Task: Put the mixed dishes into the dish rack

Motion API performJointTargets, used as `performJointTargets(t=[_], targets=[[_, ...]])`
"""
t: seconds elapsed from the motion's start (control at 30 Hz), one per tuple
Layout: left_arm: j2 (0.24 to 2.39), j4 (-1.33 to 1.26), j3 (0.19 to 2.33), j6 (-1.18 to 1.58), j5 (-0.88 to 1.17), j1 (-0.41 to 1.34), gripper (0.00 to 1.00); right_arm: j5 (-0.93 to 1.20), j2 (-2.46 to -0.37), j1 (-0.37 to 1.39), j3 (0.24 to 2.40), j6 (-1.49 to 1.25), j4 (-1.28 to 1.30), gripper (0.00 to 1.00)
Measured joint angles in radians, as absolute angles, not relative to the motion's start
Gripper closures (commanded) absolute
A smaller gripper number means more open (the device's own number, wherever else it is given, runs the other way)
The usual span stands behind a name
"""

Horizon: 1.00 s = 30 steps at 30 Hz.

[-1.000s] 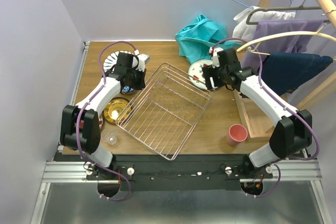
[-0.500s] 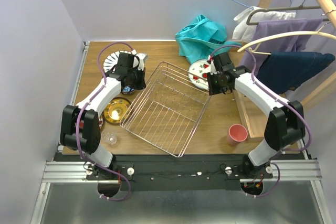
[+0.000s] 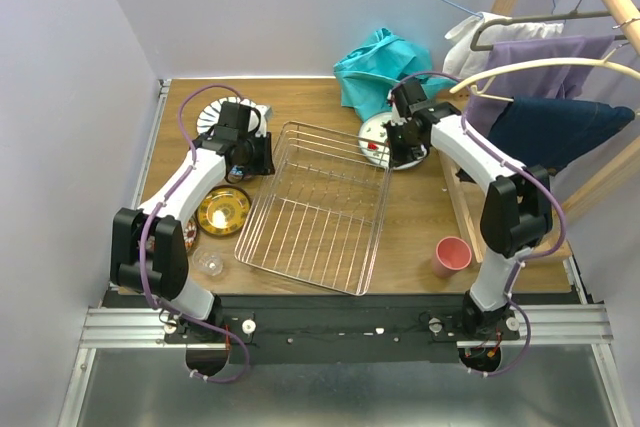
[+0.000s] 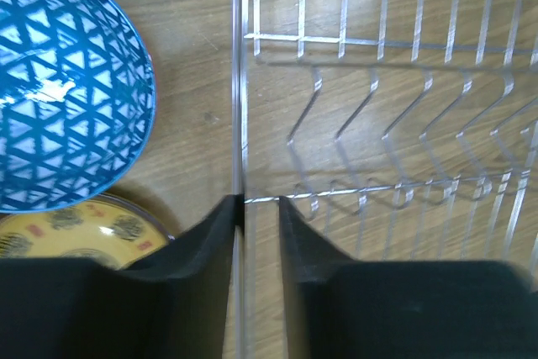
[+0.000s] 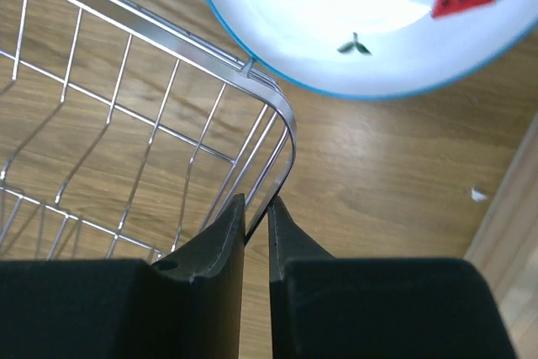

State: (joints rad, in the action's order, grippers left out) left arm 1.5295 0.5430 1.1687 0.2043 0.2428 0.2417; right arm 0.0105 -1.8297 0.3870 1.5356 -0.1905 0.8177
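Half fruit plate (image 5: 378,23) off-frame; right claw (image 5: 255,204) w/ dish rack (image 5: 290,136) rim.

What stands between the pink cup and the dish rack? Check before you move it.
Nothing visible does. The pink cup stands to the right of the dish rack, with only bare wood between them. The right gripper is at the rack's far right corner, away from that gap.

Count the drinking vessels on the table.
2. The pink cup stands right of the dish rack, towards its near end; the clear glass stands left of its near corner. More may be hidden.
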Motion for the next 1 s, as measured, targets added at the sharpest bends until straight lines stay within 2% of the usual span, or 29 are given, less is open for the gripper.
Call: performJointTargets(t=[0.2, 0.37, 0.53, 0.7, 0.73, 0.8, 0.87, 0.9, 1.0], targets=[[1.531, 0.579, 1.189, 0.225, 0.243, 0.238, 0.59, 0.032, -1.901, 0.394, 1.631, -0.182, 0.862, 0.99], [1.547, 0.632, 1.217, 0.221, 0.242, 0.236, 0.75, 0.050, -1.948, 0.395, 1.696, -0.182, 0.899, 0.99], [1.581, 0.647, 1.248, 0.204, 0.227, 0.226, 0.78, 0.062, -2.015, 0.395, 1.795, -0.184, 0.979, 0.99], [1.639, 0.687, 1.321, 0.187, 0.215, 0.225, 0.77, 0.070, -2.113, 0.395, 1.953, -0.187, 1.098, 0.99], [1.656, 0.698, 1.345, 0.184, 0.209, 0.224, 0.73, 0.073, -2.128, 0.395, 1.974, -0.190, 1.110, 0.99], [1.674, 0.711, 1.370, 0.178, 0.200, 0.223, 0.69, 0.077, -2.154, 0.395, 2.018, -0.194, 1.137, 0.99], [1.684, 0.724, 1.389, 0.175, 0.197, 0.223, 0.81, 0.082, -2.174, 0.395, 2.051, -0.202, 1.154, 0.99], [1.687, 0.733, 1.396, 0.173, 0.197, 0.223, 0.84, 0.085, -2.183, 0.395, 2.065, -0.209, 1.156, 0.99], [1.687, 0.748, 1.399, 0.156, 0.190, 0.217, 0.84, 0.091, -2.194, 0.394, 2.085, -0.229, 1.157, 0.99]])
